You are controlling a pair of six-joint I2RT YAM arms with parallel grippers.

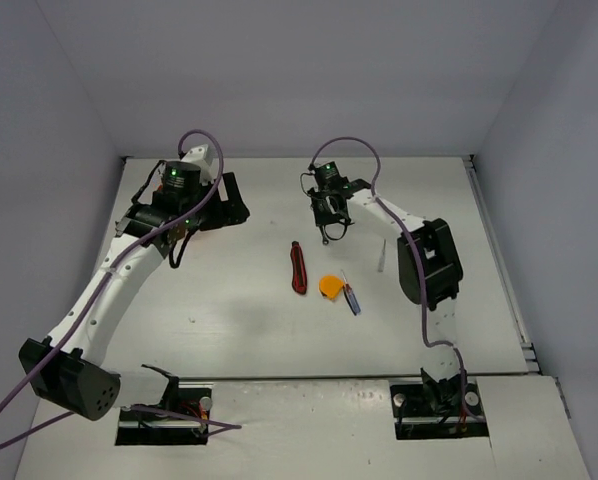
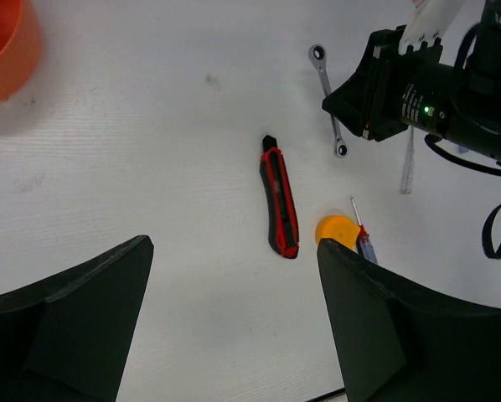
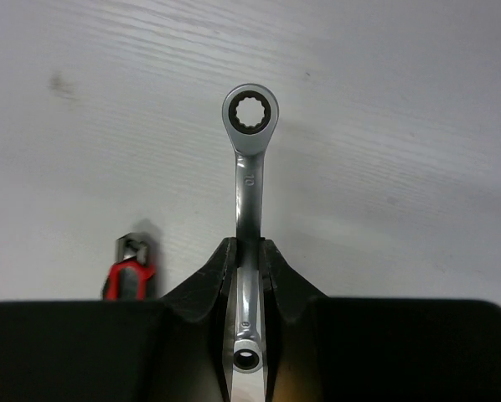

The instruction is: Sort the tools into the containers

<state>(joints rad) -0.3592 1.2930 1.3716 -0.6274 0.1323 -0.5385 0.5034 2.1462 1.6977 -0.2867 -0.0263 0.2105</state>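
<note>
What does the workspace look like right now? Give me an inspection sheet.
Surface: white table, a few small dark marks.
Job's things: wrench gripped by the right claw; red-black tool, orange tape measure, screwdriver and thin pale stick lying loose; orange tub at the edge of the left wrist view.
Clutter: nothing seen.
Claws: left claw open and empty; right claw shut on the wrench.
Cables: purple cables loop off both arms, clear of the tools.
Surroundings: pale walls on three sides.
</note>
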